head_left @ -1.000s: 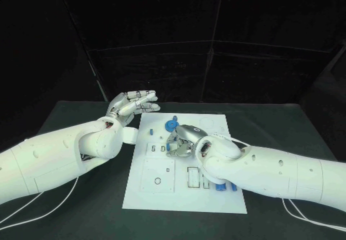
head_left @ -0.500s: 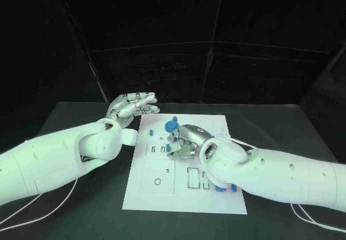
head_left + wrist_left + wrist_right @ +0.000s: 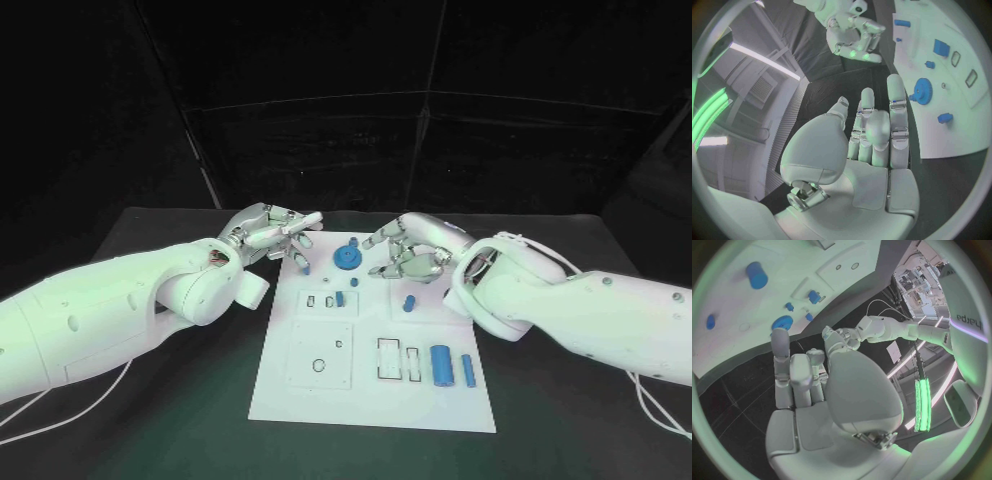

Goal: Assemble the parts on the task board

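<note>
While both curled, empty robot hands, left (image 3: 271, 232) and right (image 3: 405, 252), hover above the task board (image 3: 378, 400), the next part (image 3: 441, 363) awaits picking.

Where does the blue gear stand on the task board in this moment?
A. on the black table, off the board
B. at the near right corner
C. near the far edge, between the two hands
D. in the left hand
C: the gear stands on the board near its far edge, between the left hand and the right hand; neither holds it.
</note>
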Tool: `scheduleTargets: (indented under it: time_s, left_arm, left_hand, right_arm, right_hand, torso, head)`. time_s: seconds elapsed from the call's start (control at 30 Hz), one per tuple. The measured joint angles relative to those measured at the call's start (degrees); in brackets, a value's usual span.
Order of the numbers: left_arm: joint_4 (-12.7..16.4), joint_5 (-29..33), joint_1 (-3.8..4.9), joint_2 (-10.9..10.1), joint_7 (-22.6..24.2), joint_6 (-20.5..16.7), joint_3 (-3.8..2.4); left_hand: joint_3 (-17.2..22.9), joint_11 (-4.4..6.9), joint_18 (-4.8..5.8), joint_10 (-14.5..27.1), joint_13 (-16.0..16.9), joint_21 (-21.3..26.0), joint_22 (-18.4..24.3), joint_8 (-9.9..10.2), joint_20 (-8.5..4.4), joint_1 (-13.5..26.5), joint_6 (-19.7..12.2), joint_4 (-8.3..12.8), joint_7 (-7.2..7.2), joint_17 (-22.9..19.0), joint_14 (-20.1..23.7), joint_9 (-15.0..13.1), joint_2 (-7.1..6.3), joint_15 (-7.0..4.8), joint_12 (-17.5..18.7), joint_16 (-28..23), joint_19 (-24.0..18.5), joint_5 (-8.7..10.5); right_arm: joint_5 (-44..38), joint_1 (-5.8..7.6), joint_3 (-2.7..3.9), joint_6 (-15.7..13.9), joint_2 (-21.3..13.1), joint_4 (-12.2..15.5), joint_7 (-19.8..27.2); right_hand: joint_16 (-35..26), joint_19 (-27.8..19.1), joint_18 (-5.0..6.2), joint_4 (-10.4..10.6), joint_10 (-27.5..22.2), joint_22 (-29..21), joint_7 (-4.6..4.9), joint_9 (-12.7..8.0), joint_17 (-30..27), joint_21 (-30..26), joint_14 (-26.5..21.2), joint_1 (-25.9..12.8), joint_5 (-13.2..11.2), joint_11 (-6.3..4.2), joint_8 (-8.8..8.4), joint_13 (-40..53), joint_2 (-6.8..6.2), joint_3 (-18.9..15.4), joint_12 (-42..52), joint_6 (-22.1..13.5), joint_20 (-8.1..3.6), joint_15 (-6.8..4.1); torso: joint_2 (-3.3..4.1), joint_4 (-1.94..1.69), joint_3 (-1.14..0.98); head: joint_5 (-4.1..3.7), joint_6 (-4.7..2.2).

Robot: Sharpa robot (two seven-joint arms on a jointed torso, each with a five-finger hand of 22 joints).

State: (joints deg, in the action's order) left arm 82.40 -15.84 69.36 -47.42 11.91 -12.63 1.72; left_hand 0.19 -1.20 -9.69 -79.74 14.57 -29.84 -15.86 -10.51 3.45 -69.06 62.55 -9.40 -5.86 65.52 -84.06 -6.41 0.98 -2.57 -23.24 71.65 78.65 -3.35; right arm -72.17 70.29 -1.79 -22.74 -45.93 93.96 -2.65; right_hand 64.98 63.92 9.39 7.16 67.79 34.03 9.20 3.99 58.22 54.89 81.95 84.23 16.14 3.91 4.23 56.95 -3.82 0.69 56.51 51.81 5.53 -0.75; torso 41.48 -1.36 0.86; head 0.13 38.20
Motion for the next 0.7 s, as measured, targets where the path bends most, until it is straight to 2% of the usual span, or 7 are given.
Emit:
scheduleTargets:
  time_s: [0.07, 0.1, 0.2, 0.27, 0.33, 0.47, 0.7]
  left_arm:
    - [-0.1, -4.4, 0.72, 0.0, -4.6, 1.7, -0.02]
    - [-0.2, -6.4, 1.05, 0.1, -6.8, 2.5, -0.02]
    - [-0.5, -13.0, 2.34, 0.7, -14.0, 5.5, -0.02]
    - [-0.6, -17.1, 3.14, 1.4, -18.3, 7.4, 0.09]
    - [-0.9, -20.7, 4.11, 2.3, -22.2, 9.2, 0.84]
    - [-2.0, -27.0, 6.30, 5.0, -29.5, 12.7, 2.90]
    - [-4.4, -33.4, 8.32, 9.6, -38.1, 17.5, 4.95]
  left_hand:
    - [-1.5, 0.79, -0.01, 0.8, 4.9, -7.7, -7.9, -1.6, -0.82, 0.4, 0.0, -1.0, 0.57, 7.6, 0.1, -1.4, -0.02, -0.13, -5.7, 7.8, 0.3, -0.01]
    - [-1.8, 0.99, -0.01, 1.2, 7.2, -10.8, -11.3, -2.3, -1.00, 0.7, 0.1, -1.4, 0.70, 8.5, 0.1, -2.0, 0.29, -0.31, -8.1, 10.2, 0.5, -0.01]
    - [-4.2, 1.48, 1.31, 4.5, 23.5, -21.9, -23.0, -6.4, -1.32, 0.7, -1.2, -3.1, 1.04, 9.4, 0.1, -5.8, 1.27, -0.73, -24.5, 15.6, 0.0, 0.36]
    - [-6.1, 1.17, 1.97, 7.3, 29.8, -28.7, -30.7, -9.0, -1.17, 0.5, -3.1, -4.4, 1.08, 9.4, 0.1, -8.4, 1.43, -0.73, -30.8, 16.4, 0.0, 0.37]
    - [-7.4, 1.08, 3.54, 8.8, 31.4, -35.6, -39.3, -10.9, -1.10, 0.2, -4.6, -4.8, 1.13, 9.4, 0.1, -10.2, 1.84, -0.73, -32.5, 16.4, 2.4, 0.37]
    - [-7.9, 0.87, 4.46, 11.3, 30.6, -41.5, -46.8, -13.3, -1.01, -1.1, -6.7, -5.1, 1.05, 9.4, 0.1, -12.6, 3.11, -0.73, -32.2, 17.1, 4.5, 0.37]
    - [-8.6, 0.48, 4.46, 12.8, 29.6, -43.4, -49.1, -15.2, -0.99, -1.3, -8.3, -5.5, 0.87, 9.4, 0.1, -14.4, 4.37, -0.72, -31.3, 18.0, 4.8, 0.37]
  right_arm:
    - [3.8, 1.27, 0.17, 1.2, -1.8, -0.3, 2.2]
    - [5.5, 1.75, 0.18, 1.6, -2.6, -0.5, 3.1]
    - [11.2, 2.89, 0.16, 2.8, -4.5, -1.3, 5.5]
    - [14.7, 3.45, 0.16, 3.3, -5.1, -2.2, 6.8]
    - [17.6, 3.76, 0.16, 3.6, -5.4, -3.1, 7.8]
    - [22.4, 4.13, 0.16, 4.1, -5.4, -5.0, 9.4]
    - [27.6, 4.32, 0.14, 5.1, -4.3, -7.5, 11.4]
  right_hand:
    - [-5.6, -1.0, 0.88, -0.2, -2.4, -4.0, -0.11, 0.0, -5.2, -3.7, -1.4, 0.0, 0.0, -0.10, 0.39, -4.5, 0.03, 0.2, -5.1, 0.8, -0.22, 0.00]
    - [-7.9, -1.2, 0.88, -0.2, -3.6, -4.7, -0.21, 0.0, -7.3, -4.6, -2.1, 0.3, -0.3, -0.14, 0.39, -6.6, 0.28, 0.2, -7.5, 1.0, -0.24, 0.04]
    - [-17.9, -1.3, 0.88, -0.5, -6.2, -7.1, -0.28, 0.1, -15.6, -8.0, -4.4, 0.8, -0.8, -0.15, 0.74, -13.3, 0.28, 0.6, -15.5, 2.4, -0.32, -0.03]
    - [-24.4, -1.9, 0.88, -0.6, -7.0, -8.6, -0.28, 0.1, -20.1, -10.3, -6.1, 1.4, -0.8, 0.04, 0.74, -16.0, 0.37, 1.5, -19.0, 2.4, -0.02, 0.16]
    - [-28.1, -2.8, 0.88, -0.8, -7.6, -9.8, -0.22, 0.0, -21.8, -12.4, -7.4, 2.3, -0.8, 0.44, 0.71, -18.4, 0.17, 2.1, -22.1, 2.3, 0.17, 0.49]
    - [-36.5, -4.7, 0.87, -0.4, -8.2, -13.1, 0.76, -0.1, -25.2, -17.8, -9.4, 2.8, -0.8, 1.16, 0.37, -24.8, -0.23, 3.8, -29.2, 2.3, 1.25, 1.60]
    - [-50.6, -4.5, 0.87, 0.7, -1.3, -18.9, 0.95, 0.0, -33.4, -26.5, -8.3, 2.1, -0.8, 1.85, 0.37, -39.9, -1.55, 7.8, -42.8, 5.2, 2.36, 2.49]
  torso:
    - [-0.29, -0.01, -0.07]
    - [-0.41, -0.01, -0.10]
    - [-0.85, -0.01, -0.21]
    - [-1.19, 0.04, -0.31]
    - [-1.45, 0.12, -0.41]
    - [-1.84, 0.19, -0.52]
    - [-2.25, 0.25, -0.68]
  head:
    - [0.16, 0.06]
    - [0.25, 0.15]
    - [0.43, 0.32]
    - [0.53, 0.45]
    - [0.62, 0.61]
    - [0.74, 0.85]
    - [0.93, 1.31]
